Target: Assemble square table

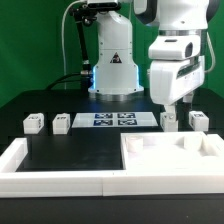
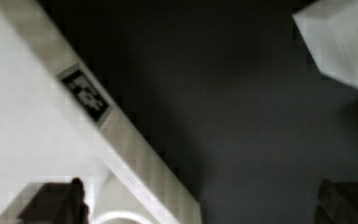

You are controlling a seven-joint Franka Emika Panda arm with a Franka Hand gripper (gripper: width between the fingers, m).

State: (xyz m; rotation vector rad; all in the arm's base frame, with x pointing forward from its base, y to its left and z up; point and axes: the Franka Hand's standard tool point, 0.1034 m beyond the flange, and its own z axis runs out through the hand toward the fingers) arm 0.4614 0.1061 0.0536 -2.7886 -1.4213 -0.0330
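Your gripper [image 1: 172,104] hangs at about 2 o'clock in the exterior view, near one leg block [image 1: 170,122]. Its fingers [image 2: 51,203] stand apart with nothing between them. The square tabletop [image 1: 170,155] lies flat at 4 o'clock, against the white rail [image 1: 60,172]. The wrist view shows the tag [image 2: 87,95] on the tabletop's edge. Other leg blocks [image 1: 33,123] flank the marker board [image 1: 108,120]: two at 9 o'clock, one at 3 o'clock.
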